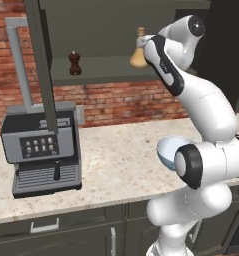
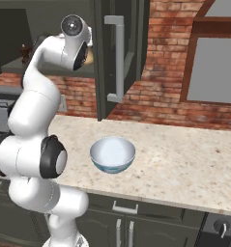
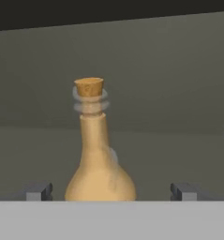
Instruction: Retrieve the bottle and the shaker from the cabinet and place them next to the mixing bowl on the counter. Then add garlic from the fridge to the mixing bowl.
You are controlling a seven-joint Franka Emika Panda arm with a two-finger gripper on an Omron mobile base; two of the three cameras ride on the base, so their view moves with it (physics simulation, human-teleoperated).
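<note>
The tan-yellow bottle [image 3: 99, 159] with a cork stands upright on the shelf of the open cabinet [image 1: 106, 70]. My gripper [image 3: 111, 191] is open, level with the bottle's base, one fingertip [image 3: 38, 191] on either side and apart from it. From the left base the bottle [image 1: 138, 54] peeks out beside my hand. The dark brown shaker [image 1: 75, 63] stands further left on the same shelf, also seen as the shaker [image 2: 24, 52]. The mixing bowl [image 2: 112, 154] rests on the counter [image 2: 184, 164] below. Fridge and garlic are out of view.
A grey coffee machine [image 1: 41, 150] stands on the counter at the left. The cabinet's open doors [image 2: 118, 53] hang out over the counter on both sides of my arm. A brick wall [image 1: 121, 102] backs the counter.
</note>
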